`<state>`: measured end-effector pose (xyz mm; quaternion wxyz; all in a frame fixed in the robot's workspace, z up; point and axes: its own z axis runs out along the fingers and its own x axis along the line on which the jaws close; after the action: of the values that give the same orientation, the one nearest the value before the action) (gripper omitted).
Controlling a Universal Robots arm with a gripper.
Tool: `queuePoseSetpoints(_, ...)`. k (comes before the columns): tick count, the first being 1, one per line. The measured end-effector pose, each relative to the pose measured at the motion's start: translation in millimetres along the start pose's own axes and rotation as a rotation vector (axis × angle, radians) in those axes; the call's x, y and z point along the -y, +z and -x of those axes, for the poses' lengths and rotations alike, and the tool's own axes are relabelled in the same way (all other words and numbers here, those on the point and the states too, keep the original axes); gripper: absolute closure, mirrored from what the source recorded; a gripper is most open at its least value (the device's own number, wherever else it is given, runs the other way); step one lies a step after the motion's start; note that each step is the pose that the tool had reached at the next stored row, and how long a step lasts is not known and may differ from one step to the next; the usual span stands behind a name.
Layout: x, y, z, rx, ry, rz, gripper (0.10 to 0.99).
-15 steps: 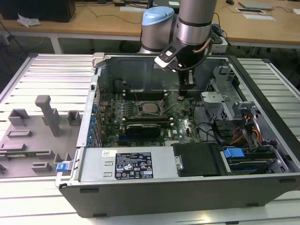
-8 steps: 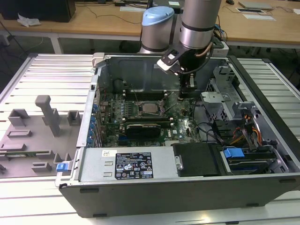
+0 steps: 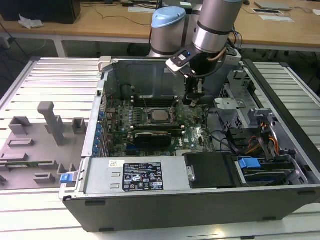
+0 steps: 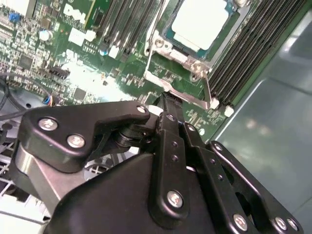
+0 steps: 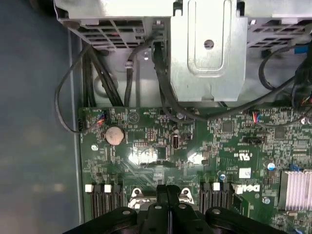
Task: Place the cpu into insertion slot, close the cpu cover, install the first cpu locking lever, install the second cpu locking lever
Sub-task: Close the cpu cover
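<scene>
The cpu (image 4: 200,22) sits in the insertion slot (image 4: 171,36); beside it hangs the tool (image 4: 168,101), pinched fully together.

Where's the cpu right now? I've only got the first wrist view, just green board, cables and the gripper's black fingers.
Observer: In the second wrist view the cpu lies pale top up inside the cut-out of the cpu cover, which looks flat around it.
Operator: How close is the gripper to it?
Observer: In the exterior view the gripper hangs just to the exterior view's right of the cpu, inside the open computer case.
Operator: Any lever near the tip?
Observer: Yes, in the second wrist view a thin silver lever runs from the cover's corner, close by the shut fingertips. Whether they touch it I cannot tell.
</scene>
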<state>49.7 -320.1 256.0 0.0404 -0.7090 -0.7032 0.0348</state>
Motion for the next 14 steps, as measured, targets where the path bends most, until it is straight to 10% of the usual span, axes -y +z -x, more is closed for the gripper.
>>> queuePoseSetpoints(7,26.5,2.8,0.3,0.0001,0.000,0.003,0.980)
queuePoseSetpoints(14,34.0,3.7,0.3,0.0000,0.000,0.005,0.980)
